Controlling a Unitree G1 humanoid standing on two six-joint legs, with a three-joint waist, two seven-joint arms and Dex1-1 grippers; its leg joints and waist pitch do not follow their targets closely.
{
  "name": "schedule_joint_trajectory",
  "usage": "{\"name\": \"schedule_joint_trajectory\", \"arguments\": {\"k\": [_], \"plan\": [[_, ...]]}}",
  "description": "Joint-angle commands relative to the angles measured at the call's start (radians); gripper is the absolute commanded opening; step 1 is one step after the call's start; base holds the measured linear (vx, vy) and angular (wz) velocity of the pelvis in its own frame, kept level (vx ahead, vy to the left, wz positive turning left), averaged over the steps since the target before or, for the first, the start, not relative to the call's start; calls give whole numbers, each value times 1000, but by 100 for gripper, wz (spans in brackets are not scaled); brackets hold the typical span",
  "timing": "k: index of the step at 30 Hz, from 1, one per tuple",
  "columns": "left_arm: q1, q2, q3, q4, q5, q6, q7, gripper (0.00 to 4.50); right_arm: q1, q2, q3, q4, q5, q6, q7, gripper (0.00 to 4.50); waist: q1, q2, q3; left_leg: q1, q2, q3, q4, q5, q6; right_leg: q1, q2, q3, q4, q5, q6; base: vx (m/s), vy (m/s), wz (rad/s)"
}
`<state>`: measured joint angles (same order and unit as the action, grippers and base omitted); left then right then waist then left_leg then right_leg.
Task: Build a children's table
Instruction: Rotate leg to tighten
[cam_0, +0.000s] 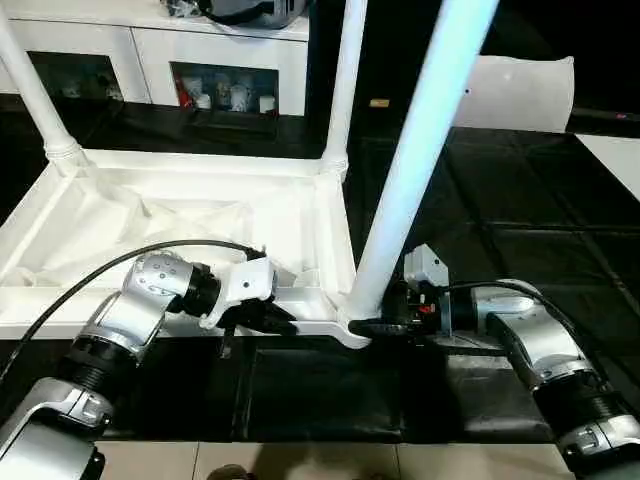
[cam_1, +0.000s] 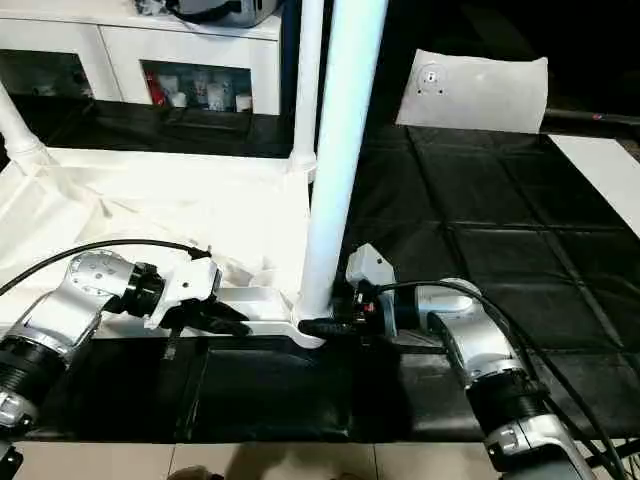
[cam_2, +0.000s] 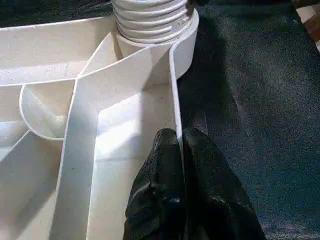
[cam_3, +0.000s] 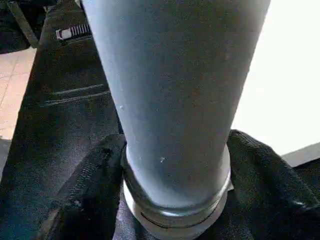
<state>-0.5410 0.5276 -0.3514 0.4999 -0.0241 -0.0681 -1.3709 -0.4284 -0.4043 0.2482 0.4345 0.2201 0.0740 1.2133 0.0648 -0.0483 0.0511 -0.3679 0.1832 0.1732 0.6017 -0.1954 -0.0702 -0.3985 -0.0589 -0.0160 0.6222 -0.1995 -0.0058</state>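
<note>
A white cabinet (cam_0: 150, 50) with glass-fronted compartments stands at the far side, small items on its shelves. To the right of it, a white pillow-like block (cam_1: 480, 90) lies on the black mat (cam_1: 480, 230) that covers the surface, and a flat white strip (cam_1: 605, 180) shows at the right edge. A black cable (cam_0: 120, 262) arcs over the left forearm, above the tabletop's near part.

The white tabletop (cam_0: 180, 225) lies upside down on the mat, ribs facing up. Two legs stand in the far corner sockets: one at the far left (cam_0: 30, 85), one at the far right (cam_0: 345, 80). A third leg (cam_0: 420, 160) rises from the near right corner socket, leaning slightly to the right and crossing in front of the pillow-like block in the left eye view.

The left end effector (cam_0: 262, 318) has its black fingers (cam_2: 165, 190) pressed together on the tabletop's near rim, pinching the thin wall a short way from the near right corner. The right end effector (cam_0: 385, 326) sits at the base of the third leg, its fingers (cam_3: 85, 195) spread on either side of the leg just above the socket collar, close against it; whether they grip it cannot be told.
</note>
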Motion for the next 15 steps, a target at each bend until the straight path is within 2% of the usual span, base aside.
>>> {"name": "schedule_joint_trajectory", "arguments": {"k": [1,4,8,10,11,12,13,15], "plan": [[-1,-16,-38,-1,12,-27,-37,0,-2,-4,17,4,-18,-5,21,280,-5,2,-62,15,45,-4,-70,-143,49,45,-68,32,-62,-100,-251,0,0,0],[2,-32,-17,-4,-5,5,-8,0,27,2,12,-29,4,20,23,277,-4,6,-62,16,45,-4,-71,-147,47,45,-69,32,-63,-103,-252,0,0,0],[3,-60,11,-9,-15,50,57,0,70,15,-1,-68,28,49,4,276,3,5,-63,17,46,-4,-71,-146,48,45,-69,32,-63,-94,-251,0,0,0],[-2,-88,31,-4,-6,83,136,0,98,51,-25,-87,48,83,-64,276,5,6,-60,17,46,-3,-73,-154,47,41,-68,33,-65,-106,-248,0,0,0],[-4,-92,33,-3,-4,86,147,0,101,57,-29,-87,49,86,-76,276,8,3,-58,17,45,-6,-75,-178,35,42,-70,32,-70,-157,-237,0,0,0],[-8,-137,64,-5,-11,134,238,0,113,116,-56,-73,34,104,-210,276,6,9,-54,20,46,-6,-80,-203,16,36,-70,34,-75,-205,-227,0,0,0],[-9,-141,67,-5,-11,139,247,0,114,122,-59,-71,32,105,-224,276,3,6,-53,20,44,-5,-80,-219,7,35,-69,34,-78,-236,-219,0,0,0],[-19,-245,113,-23,-21,218,412,0,109,241,-112,-28,22,133,-440,276,2,6,-54,23,42,-9,-80,-250,-13,33,-73,34,-85,-324,-195,0,0,0]]}}
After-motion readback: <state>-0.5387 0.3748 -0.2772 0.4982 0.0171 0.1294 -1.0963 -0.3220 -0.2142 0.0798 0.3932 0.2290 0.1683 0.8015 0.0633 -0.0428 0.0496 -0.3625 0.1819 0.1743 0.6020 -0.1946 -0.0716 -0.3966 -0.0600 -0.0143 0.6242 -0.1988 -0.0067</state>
